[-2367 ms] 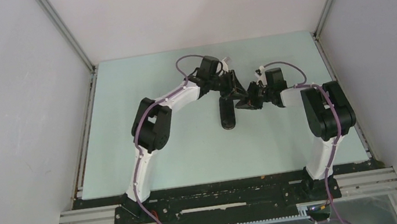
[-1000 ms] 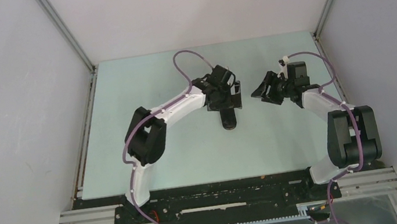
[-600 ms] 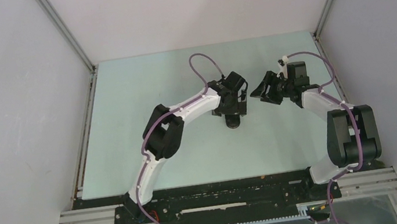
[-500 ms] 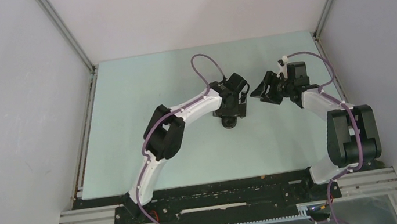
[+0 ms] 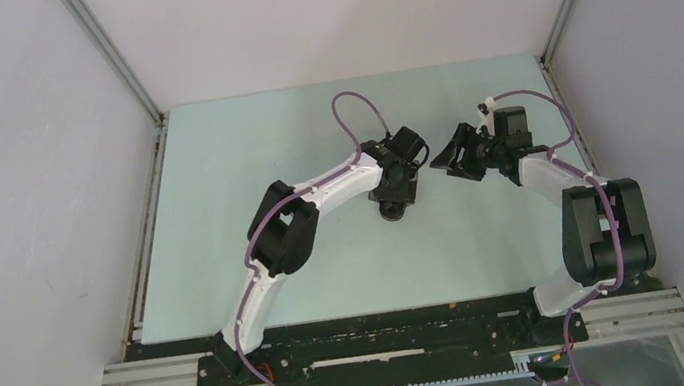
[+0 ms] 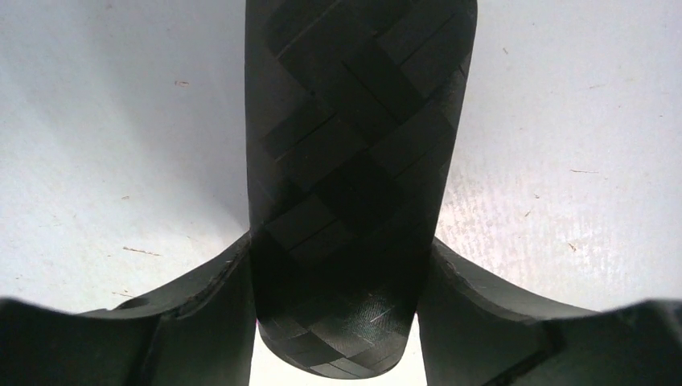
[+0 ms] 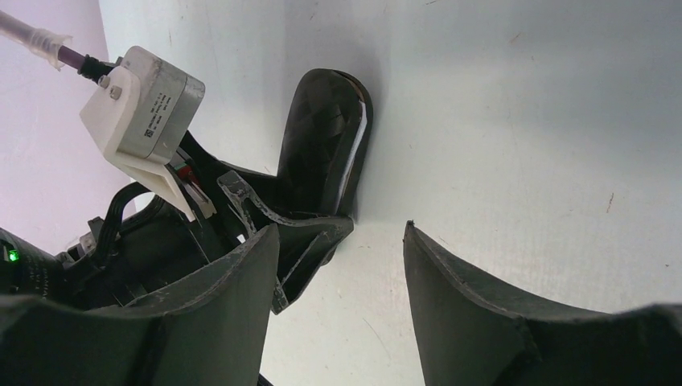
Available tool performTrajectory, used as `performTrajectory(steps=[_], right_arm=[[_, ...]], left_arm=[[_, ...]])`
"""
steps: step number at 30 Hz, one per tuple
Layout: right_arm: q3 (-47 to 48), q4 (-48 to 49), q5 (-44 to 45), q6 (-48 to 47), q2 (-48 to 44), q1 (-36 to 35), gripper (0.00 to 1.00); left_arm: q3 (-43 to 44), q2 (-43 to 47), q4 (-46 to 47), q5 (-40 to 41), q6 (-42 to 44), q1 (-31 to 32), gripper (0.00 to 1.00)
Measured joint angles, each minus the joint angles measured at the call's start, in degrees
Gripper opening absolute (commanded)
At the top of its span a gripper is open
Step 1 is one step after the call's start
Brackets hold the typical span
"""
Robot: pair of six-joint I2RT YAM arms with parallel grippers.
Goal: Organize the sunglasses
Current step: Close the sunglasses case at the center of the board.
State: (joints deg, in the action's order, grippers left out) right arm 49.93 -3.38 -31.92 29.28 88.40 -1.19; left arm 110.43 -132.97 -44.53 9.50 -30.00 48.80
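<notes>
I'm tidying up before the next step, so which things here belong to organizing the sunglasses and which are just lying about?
For the job: black case, closed; left fingers against both its sides. No sunglasses in view.
Lying about: nothing else shows; right fingers open, empty.

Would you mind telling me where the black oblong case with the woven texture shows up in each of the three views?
Top external: black oblong woven-texture case, centre, only its near end showing under the left end effector.
Left wrist: the case runs down the centre between the fingers.
Right wrist: the case sits upper middle, slanting.
Shared landmark: the left end effector straddling the case.
</notes>
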Motion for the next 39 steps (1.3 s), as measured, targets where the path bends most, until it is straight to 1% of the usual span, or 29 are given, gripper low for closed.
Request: performTrajectory(steps=[2,3,4,5,7,8,9,10,12,15,17,19,22,24,25,32,39], right_arm=[[0.0,0.1,-0.1,0.2,0.0,0.0,0.66],[-0.1,0.2,-0.1,0.2,0.0,0.0,0.66],[-0.1,0.3,-0.1,0.3,0.0,0.0,0.66],[-0.2,0.5,-0.1,0.3,0.0,0.0,0.66],[-0.3,0.6,-0.2,0.5,0.0,0.0,0.66],[-0.4,0.6,-0.2,0.5,0.0,0.0,0.66],[-0.5,0.7,-0.2,0.5,0.0,0.0,0.66],[-0.6,0.7,-0.3,0.5,0.0,0.0,0.66],[-0.7,0.9,-0.3,0.6,0.0,0.0,0.66],[-0.8,1.0,-0.4,0.7,0.0,0.0,0.65],[-0.8,1.1,-0.8,0.7,0.1,0.0,0.63],[-0.8,1.2,-1.1,0.7,0.1,0.0,0.63],[-1.1,1.6,-1.4,0.7,0.2,0.0,0.62],[-1.5,1.6,-1.6,0.8,0.2,0.0,0.62],[-1.7,1.6,-1.6,0.8,0.2,0.0,0.62],[-2.5,1.5,-1.6,0.8,0.2,0.0,0.62],[-2.5,1.5,-1.6,0.8,0.2,0.0,0.62]], left_arm=[[0.0,0.0,0.0,0.1,0.2,0.0,0.0],[0.0,0.0,0.0,0.3,0.5,0.0,0.05],[0.0,0.0,0.0,0.4,0.6,0.0,0.2],[0.0,0.0,0.0,0.5,0.7,0.0,0.37],[0.0,0.0,-0.1,0.5,1.2,0.1,0.66],[0.0,0.0,-0.1,0.4,1.6,0.1,0.77],[0.0,0.0,-0.1,0.4,1.7,0.1,0.84],[-0.1,0.1,-0.2,0.4,2.0,0.1,0.88],[-0.7,0.8,-0.4,0.3,2.5,0.1,0.88],[-3.5,3.7,0.0,-0.3,2.7,0.0,0.84],[-4.7,5.8,0.2,-0.9,3.0,0.0,0.78],[-5.3,7.8,0.4,-1.5,3.1,0.1,0.77],[-6.8,10.4,1.4,-2.7,3.8,0.1,0.86],[-7.3,11.3,1.5,-3.6,4.7,0.0,0.96],[-7.3,11.3,1.6,-3.9,5.3,0.0,0.99],[-7.6,11.3,0.6,-6.2,10.3,0.0,1.0],[-8.0,11.2,1.6,-6.1,13.4,0.1,0.98]])
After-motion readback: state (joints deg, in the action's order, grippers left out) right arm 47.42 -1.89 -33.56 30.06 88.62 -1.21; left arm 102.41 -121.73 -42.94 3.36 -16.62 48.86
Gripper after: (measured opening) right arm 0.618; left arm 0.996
